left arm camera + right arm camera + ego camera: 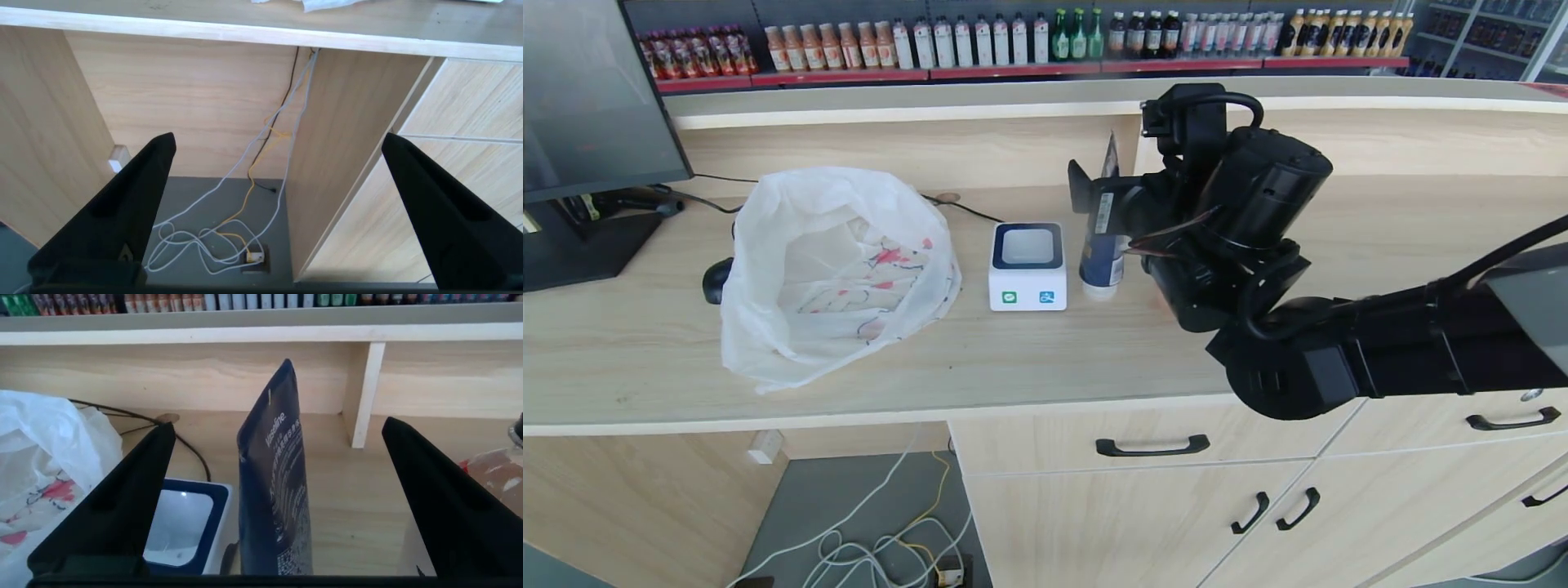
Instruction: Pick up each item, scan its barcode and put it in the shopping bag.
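A dark blue tube (1102,253) stands cap-down on the wooden counter, just right of the white barcode scanner (1027,265). My right gripper (1107,192) is open, with one finger on each side of the tube (278,482) and neither touching it. The scanner (180,527) sits close beside the tube. The white shopping bag (833,269) lies open-mouthed on the counter left of the scanner, and its edge (49,457) shows in the right wrist view. My left gripper (278,139) is open and holds nothing, in front of the counter's front edge and facing the cables on the floor.
A monitor (588,98) on its stand and a black mouse (717,279) are at the counter's left. A raised back ledge with an upright divider (364,392) bounds the counter. Behind it, bottles (1029,37) fill a shelf. Drawers (1152,445) sit under the counter.
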Robot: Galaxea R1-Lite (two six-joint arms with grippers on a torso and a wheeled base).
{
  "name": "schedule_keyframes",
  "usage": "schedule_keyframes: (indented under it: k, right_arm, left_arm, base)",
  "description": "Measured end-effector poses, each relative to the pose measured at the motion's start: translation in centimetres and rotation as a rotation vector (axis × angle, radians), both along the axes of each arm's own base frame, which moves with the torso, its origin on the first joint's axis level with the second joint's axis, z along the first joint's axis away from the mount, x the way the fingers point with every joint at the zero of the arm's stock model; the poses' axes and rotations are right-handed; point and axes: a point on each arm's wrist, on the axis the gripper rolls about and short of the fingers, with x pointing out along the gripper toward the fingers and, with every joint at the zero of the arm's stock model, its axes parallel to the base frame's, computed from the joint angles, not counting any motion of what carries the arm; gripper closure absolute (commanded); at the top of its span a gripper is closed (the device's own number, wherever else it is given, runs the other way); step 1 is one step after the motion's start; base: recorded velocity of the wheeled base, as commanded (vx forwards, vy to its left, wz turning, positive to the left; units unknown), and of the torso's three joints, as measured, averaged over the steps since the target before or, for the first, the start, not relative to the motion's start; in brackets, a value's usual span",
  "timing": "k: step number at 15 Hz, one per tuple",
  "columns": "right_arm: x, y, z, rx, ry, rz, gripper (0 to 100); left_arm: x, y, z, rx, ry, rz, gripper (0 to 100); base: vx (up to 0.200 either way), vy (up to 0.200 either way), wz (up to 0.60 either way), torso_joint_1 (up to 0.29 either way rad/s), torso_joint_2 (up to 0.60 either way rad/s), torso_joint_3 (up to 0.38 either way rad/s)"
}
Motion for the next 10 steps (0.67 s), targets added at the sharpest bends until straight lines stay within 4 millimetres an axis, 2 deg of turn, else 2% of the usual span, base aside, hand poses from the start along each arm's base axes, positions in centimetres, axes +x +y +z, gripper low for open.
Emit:
schedule_keyframes:
  k: [6,10]
  right_arm:
    - [2.1,0.8,0.4,0.023,-0.051,0.016,0]
    - [2.7,1.3,-0.1,0.02,-0.048,0.014,0]
  left_arm:
    - [0.0,0.0,0.0,0.0,0.0,0.0,0]
    - [0.0,0.0,0.0,0.0,0.0,0.0,0]
  base:
    - [0.0,0.0,0.0,0.0,0.0,0.0]
    - [0.0,0.0,0.0,0.0,0.0,0.0]
